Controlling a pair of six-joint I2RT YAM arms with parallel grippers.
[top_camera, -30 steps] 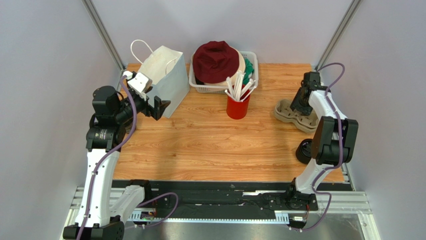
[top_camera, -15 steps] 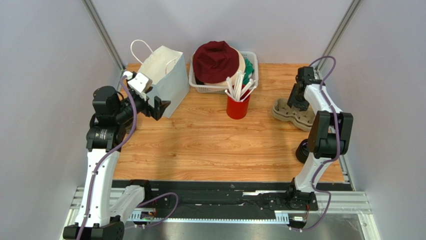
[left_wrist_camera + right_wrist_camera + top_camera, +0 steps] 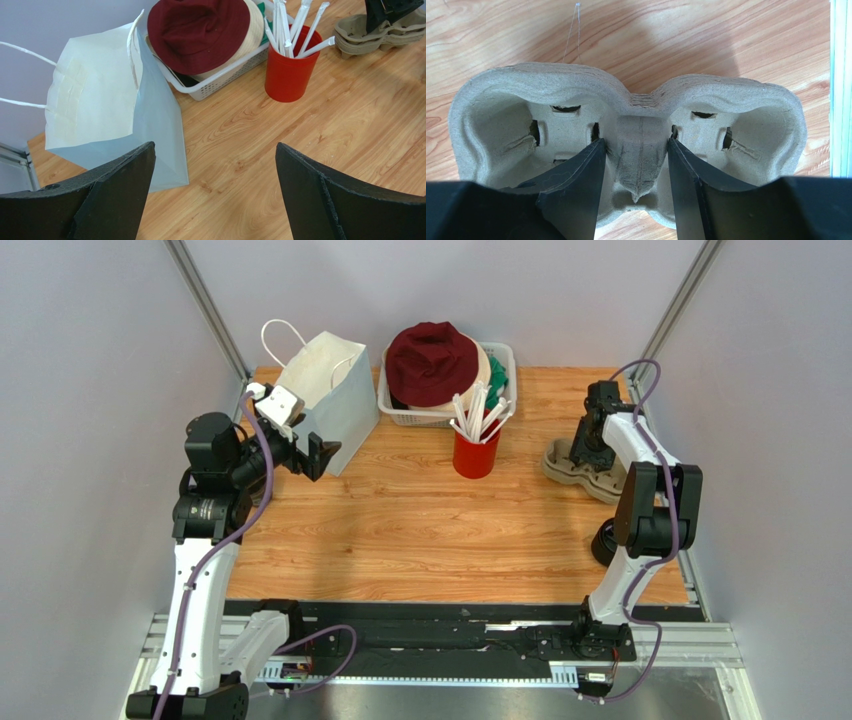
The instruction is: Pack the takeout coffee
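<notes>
- The table (image 3: 420, 530) is smooth wood-grain board with warm orange streaks.
- A moulded-pulp cup carrier (image 3: 501, 115) lies at the far right. It is matte grey-beige fibre with a rough surface, rounded wells, slit tabs in the walls and a raised ridge down the middle. Its layered rim suggests several are nested together.
- The right gripper (image 3: 636, 145) points down into the carrier. Its black wedge-shaped fingers stand partly closed on either side of the centre ridge. I cannot tell whether they actually pinch the ridge.
- The left gripper (image 3: 215, 147) hangs spread wide and empty above the table, just beside a white paper bag (image 3: 100, 110). The bag is creased, stands upright and has thin cord handles.
- A glossy red cup (image 3: 287, 75) holds paper-wrapped straws (image 3: 300, 25). Just behind it, a white plastic lattice basket (image 3: 220, 82) carries a soft maroon bucket hat (image 3: 200, 30).
- A dark round thing, seemingly the takeout coffee (image 3: 603, 543), sits on the table near the right edge. It is well apart from the bag and mostly hidden behind the right arm.
- Against a second ago, the right wrist has shifted left and farther back over the carrier. Its cable loop arches higher, and its elbow link has drawn in a little.
- The carrier's left end looks nudged slightly left.
- The left arm, the bag, the cup and the basket are where they were.
</notes>
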